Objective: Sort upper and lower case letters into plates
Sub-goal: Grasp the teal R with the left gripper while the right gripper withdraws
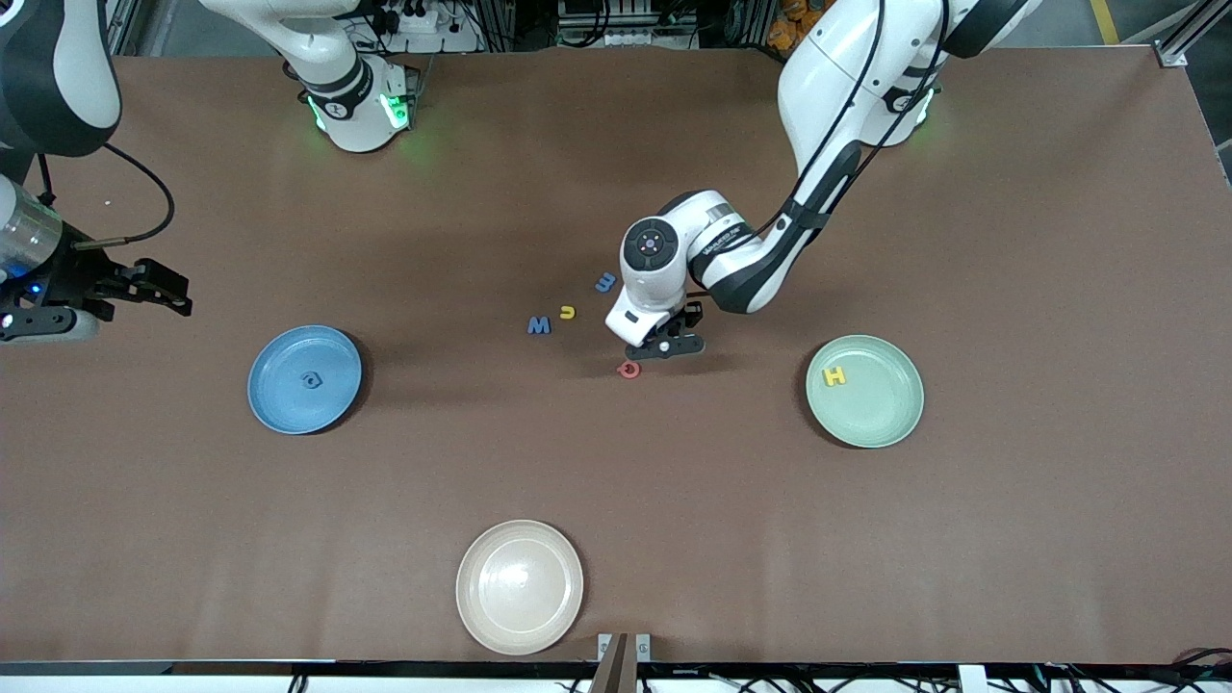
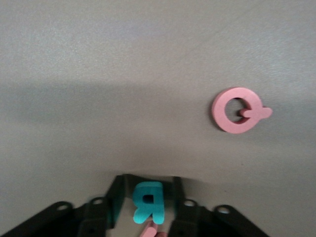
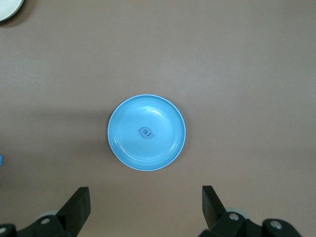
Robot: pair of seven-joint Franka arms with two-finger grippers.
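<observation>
We see a tiny flat teal foam letter R (image 2: 148, 207) between the closing fingers of the left gripper (image 1: 667, 344), which is low over the middle of the brown table (image 1: 616, 500). Just beside that gripper, nearer the front camera, a small red foam letter Q (image 1: 628, 369) lies flat on the table, apart from the fingers. Toward the right arm's end from the gripper lie three more small foam letters: a yellow lower-case u (image 1: 567, 312), a blue W (image 1: 539, 326) a little nearer the camera, and a blue m (image 1: 604, 282) farther from it.

The round pale green plastic plate (image 1: 895, 423) sits toward the left arm's end of the table with a yellow foam H (image 1: 834, 375) in it. The round blue plastic plate (image 1: 279, 404) sits toward the right arm's end and holds one small blue letter (image 1: 311, 380) whose shape we cannot read. A round cream-white plate (image 1: 481, 616) lies nearest the camera.

The right gripper (image 1: 154, 286) waits in the air at the right arm's end of the table, its jaws spread wide and holding nothing.
</observation>
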